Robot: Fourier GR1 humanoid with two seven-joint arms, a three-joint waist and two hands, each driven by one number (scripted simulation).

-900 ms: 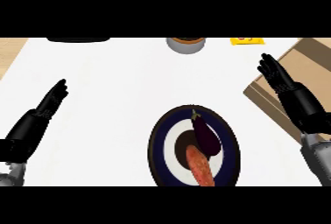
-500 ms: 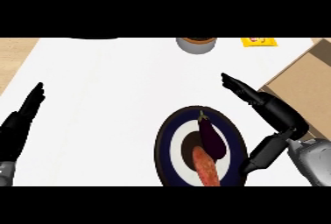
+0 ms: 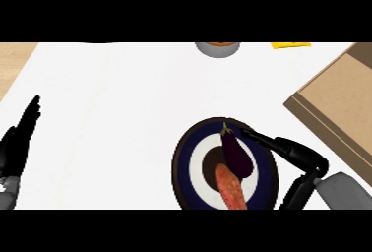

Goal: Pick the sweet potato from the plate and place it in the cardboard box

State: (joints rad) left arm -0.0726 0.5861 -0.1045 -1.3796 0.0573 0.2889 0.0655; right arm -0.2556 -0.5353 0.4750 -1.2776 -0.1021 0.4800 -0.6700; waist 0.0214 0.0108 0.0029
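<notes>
At the far left edge of the frame, our black left hand (image 3: 18, 142) rests open, fingers straight and pointing up, and has slid further toward the edge than it sat a moment ago. Along the top edge sit a grey bowl with an orange interior (image 3: 217, 47) and a yellow tag (image 3: 291, 45). Low and right of centre, the round dark-blue plate with white ring (image 3: 187, 170) carries a dark purple eggplant (image 3: 236, 153) and, just below it and touching, the orange sweet potato (image 3: 231, 189), not yet lifted. Our black right hand (image 3: 291, 152) has swung in from near the box to the plate's right rim, fingers spread and holding nothing, fingertips near the eggplant. We judge the reach underway, the grasp still ahead. The brown cardboard box (image 3: 341, 98) waits at the right edge.
</notes>
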